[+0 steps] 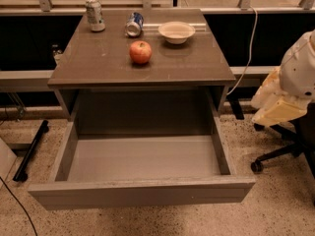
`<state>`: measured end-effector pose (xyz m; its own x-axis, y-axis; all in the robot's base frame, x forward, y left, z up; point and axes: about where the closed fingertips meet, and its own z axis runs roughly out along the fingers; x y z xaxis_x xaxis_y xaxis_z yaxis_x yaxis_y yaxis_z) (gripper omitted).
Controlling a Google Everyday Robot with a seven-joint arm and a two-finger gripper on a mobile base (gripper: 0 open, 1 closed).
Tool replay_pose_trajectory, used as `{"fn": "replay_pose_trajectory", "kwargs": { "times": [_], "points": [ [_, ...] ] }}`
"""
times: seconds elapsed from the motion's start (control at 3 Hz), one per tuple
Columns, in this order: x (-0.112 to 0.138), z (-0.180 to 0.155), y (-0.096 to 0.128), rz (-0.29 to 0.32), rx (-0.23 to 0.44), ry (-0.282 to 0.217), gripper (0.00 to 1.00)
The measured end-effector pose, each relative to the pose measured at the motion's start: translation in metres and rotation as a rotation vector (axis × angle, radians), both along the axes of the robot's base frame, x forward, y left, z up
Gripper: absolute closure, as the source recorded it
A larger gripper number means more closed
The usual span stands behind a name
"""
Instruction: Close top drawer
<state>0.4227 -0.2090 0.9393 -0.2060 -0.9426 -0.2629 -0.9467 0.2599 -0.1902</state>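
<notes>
Top drawer (142,194) pulled fully out, left of and below claw (278,111), well apart. Bare inside, stiff, probably light on runners. No handle: push flat front panel mid-width. Claw state: cannot tell. Farther left, on tabletop (93,65): apple (141,52), bowl (176,32), upright can (95,14), tipped can (134,24). Labels unreadable.

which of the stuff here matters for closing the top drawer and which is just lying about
For the job:
- top drawer, pulled far out, nothing inside
- gripper, at the right edge beside the cabinet, clear of the drawer

Just lying about:
- apple, upright can, tipped can and bowl, all on the cabinet top
- office chair on the right
</notes>
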Motion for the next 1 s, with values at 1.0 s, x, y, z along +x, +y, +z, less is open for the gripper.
{"fn": "replay_pose_trajectory", "kwargs": {
  "times": [1.0],
  "points": [
    [-0.012, -0.047, 0.009, 0.024, 0.139, 0.01, 1.0]
  ]
}}
